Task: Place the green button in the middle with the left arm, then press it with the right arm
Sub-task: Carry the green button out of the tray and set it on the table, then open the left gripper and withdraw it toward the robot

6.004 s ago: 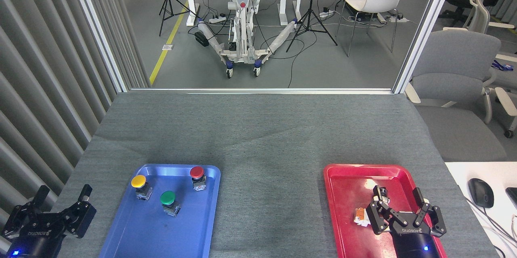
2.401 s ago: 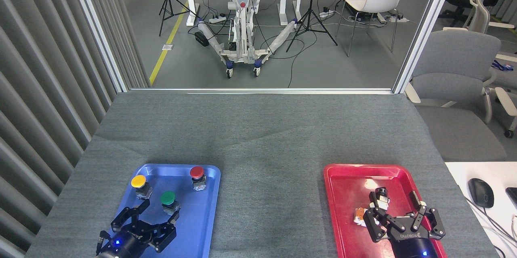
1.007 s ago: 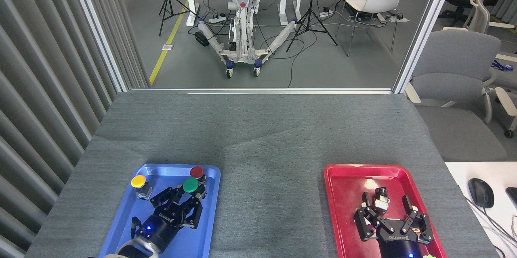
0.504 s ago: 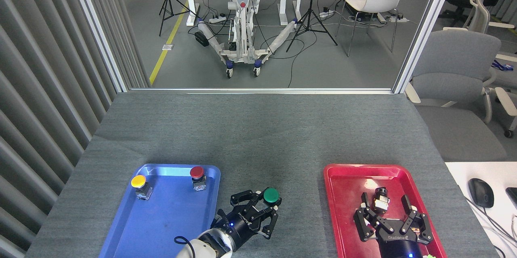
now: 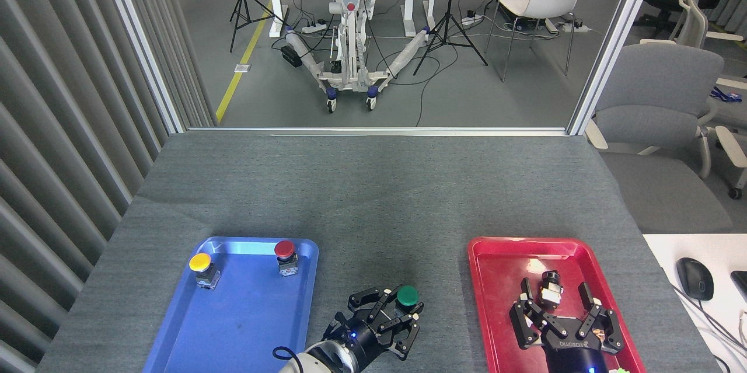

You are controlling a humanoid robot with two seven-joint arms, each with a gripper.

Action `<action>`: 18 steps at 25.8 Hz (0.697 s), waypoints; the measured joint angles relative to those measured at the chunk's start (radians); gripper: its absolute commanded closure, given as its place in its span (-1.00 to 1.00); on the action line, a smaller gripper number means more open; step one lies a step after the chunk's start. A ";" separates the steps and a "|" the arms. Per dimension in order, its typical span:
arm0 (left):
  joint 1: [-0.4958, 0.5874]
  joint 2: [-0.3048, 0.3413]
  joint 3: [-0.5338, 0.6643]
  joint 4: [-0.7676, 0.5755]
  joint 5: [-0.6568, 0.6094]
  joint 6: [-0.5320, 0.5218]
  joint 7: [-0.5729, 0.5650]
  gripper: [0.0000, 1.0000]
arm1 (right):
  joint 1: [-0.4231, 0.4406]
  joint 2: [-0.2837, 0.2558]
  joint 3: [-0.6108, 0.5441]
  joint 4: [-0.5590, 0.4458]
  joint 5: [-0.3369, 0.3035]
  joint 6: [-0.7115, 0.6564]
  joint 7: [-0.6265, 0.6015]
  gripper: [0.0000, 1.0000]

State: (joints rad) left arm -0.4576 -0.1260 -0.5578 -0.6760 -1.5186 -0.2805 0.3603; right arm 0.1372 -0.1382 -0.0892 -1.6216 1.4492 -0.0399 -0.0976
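Observation:
The green button (image 5: 407, 295) shows its round green cap over the middle (image 5: 391, 244), the bare grey cloth between the two trays. My left gripper (image 5: 398, 306) reaches in from the bottom edge and is shut on the button, whose base is hidden among the black fingers. Whether the base touches the cloth I cannot tell. My right gripper (image 5: 555, 297) stands open low over the red tray (image 5: 502, 262), its fingers spread on either side of a small black and silver part (image 5: 551, 285).
The blue tray (image 5: 233, 326) at the left holds a yellow-capped button (image 5: 200, 262) and a red-capped button (image 5: 284, 249). A white desk with a black mouse (image 5: 694, 278) adjoins the table's right edge. A grey chair (image 5: 653, 98) stands beyond the right corner.
My left gripper lifted the green button out of the blue tray and carried it right, onto the cloth between the trays. The right gripper has barely shifted.

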 measured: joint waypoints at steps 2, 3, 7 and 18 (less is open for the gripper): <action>0.002 0.004 0.000 -0.002 -0.001 -0.004 0.012 -0.98 | 0.000 0.000 -0.001 0.000 0.000 0.000 0.000 -1.00; 0.004 0.006 -0.001 -0.004 -0.002 -0.008 0.014 -0.98 | 0.000 0.000 -0.001 0.000 0.000 0.001 0.000 -1.00; 0.021 0.015 0.000 -0.053 -0.001 -0.010 0.021 -0.98 | -0.002 0.000 -0.001 -0.001 0.000 0.002 -0.002 -1.00; 0.397 0.182 0.208 -0.706 -0.005 0.087 0.009 -0.98 | -0.003 -0.001 -0.001 -0.001 0.000 0.002 0.000 -1.00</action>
State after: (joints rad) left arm -0.0607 0.0563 -0.3500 -1.3822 -1.5235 -0.1937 0.3691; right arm 0.1342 -0.1393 -0.0905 -1.6230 1.4495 -0.0381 -0.0977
